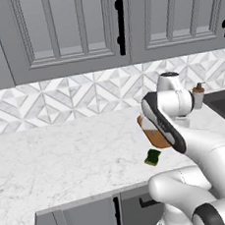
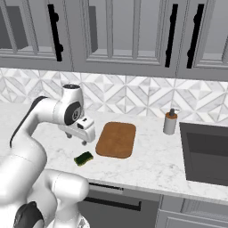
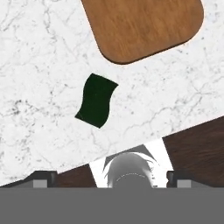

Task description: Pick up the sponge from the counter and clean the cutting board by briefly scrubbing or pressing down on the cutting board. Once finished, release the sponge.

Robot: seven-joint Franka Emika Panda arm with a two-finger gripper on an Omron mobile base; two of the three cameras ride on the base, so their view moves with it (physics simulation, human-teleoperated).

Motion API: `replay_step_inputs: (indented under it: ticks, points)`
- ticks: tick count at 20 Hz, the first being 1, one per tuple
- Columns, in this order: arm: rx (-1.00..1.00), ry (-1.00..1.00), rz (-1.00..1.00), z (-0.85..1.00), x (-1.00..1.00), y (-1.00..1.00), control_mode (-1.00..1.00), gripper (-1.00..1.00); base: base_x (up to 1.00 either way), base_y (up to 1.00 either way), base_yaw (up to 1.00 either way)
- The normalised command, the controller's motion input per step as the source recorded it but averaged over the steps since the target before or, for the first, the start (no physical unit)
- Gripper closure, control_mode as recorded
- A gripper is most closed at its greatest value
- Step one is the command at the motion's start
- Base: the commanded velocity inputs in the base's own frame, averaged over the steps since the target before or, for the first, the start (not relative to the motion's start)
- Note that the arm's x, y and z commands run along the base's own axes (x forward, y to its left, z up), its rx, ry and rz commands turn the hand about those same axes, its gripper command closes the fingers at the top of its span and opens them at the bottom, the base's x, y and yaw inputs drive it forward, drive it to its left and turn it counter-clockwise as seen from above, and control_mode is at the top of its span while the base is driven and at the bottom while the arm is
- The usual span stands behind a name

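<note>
A: Hovering above the counter (image 2: 147,167), the hand (image 2: 76,138) pointed down. Why there?

B: Prob. lining up for the pick. Sponge (image 3: 96,100) lay on the counter just ahead of the hand, not touched, w/ bare marble between it and the fingertips (image 3: 43,178).

A: Hand state?

B: Fingers looked spread wide: one tip sat at each side of the hand view's bottom, nothing between them. Not pinching anything.

A: Cutting board (image 3: 142,26)?

B: Further ahead of the hand, beyond the sponge, close to it but apart. Flat on the counter, nothing on it. Scrub not yet begun, I'd judge.

A: Sponge's heading?

B: Dark green face up. Long axis ran roughly away from the hand, tilted a bit to one side, far end nearer the board's rounded corner. Short axis thus lay more or less across the finger line, so the fingers could close over the narrow width w/ little wrist turn. That's a guess.

A: Anything else nearby?

B: Soap dispenser (image 2: 169,122) stood by the sink (image 2: 207,153), well off to the hand's side, past the board.
</note>
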Motion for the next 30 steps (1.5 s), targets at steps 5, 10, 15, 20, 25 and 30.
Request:
replay_step_inputs:
  ticks: [5,10,15,20,25,30]
  points:
    - [-0.01,0.06,-0.02,-0.53,0.36,0.00,-1.00,-1.00,0.00,0.00,0.00]
    - [0.00,0.01,0.00,-0.51,0.46,0.02,-1.00,-1.00,0.00,0.00,0.00]
    - [0.00,0.01,0.00,-0.48,0.33,0.04,-1.00,-1.00,0.00,0.00,0.00]
    - [0.00,0.10,0.00,-0.35,0.01,0.00,-1.00,-1.00,0.00,0.00,0.00]
    - [0.00,0.14,0.00,-0.37,0.00,0.02,-1.00,-1.00,0.00,0.00,0.00]
    - [0.00,0.07,-0.02,-0.38,0.02,0.04,-1.00,-1.00,0.00,0.00,0.00]
